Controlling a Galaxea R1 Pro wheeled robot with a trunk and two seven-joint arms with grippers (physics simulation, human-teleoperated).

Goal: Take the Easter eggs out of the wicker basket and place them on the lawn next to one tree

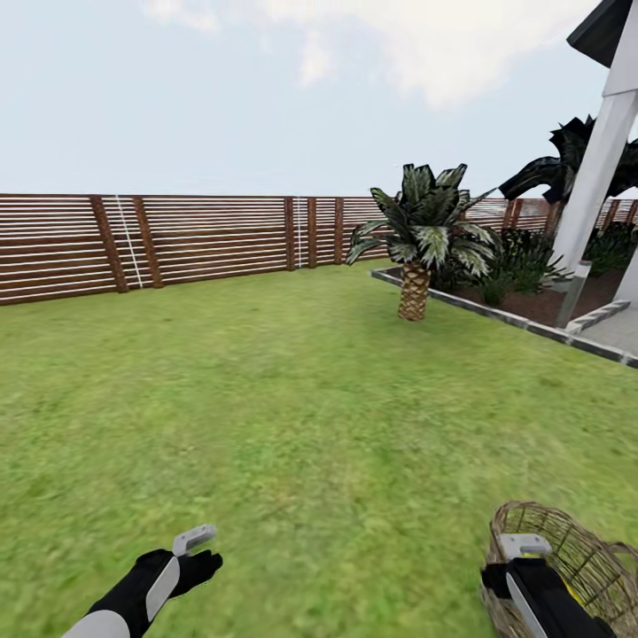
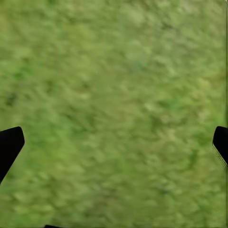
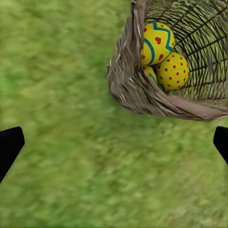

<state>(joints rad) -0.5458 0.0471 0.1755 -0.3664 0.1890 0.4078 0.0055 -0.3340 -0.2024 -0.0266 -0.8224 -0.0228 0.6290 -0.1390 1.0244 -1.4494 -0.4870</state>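
Observation:
The wicker basket [image 1: 576, 554] sits on the lawn [image 1: 301, 425] at the lower right of the head view. My right gripper [image 1: 523, 551] hovers over its near rim. In the right wrist view the basket [image 3: 137, 90] lies ahead of the open right gripper [image 3: 114, 142], whose fingertips [image 3: 9, 145] are spread wide over grass. Inside lie three Easter eggs: a zigzag-banded one [image 3: 157, 42], a red-dotted one [image 3: 174, 71] and a third [image 3: 149, 72] half hidden beneath them. My left gripper [image 1: 199, 554] is open and empty above bare grass [image 2: 114, 95]. The tree is in view, right of centre.
A brown slatted fence [image 1: 177, 239] bounds the garden at the back. A short palm [image 1: 416, 266] stands at the corner of a stone-edged planting bed [image 1: 496, 310] with bushes. A white slanted post [image 1: 594, 177] rises at the right. Open grass stretches ahead and left.

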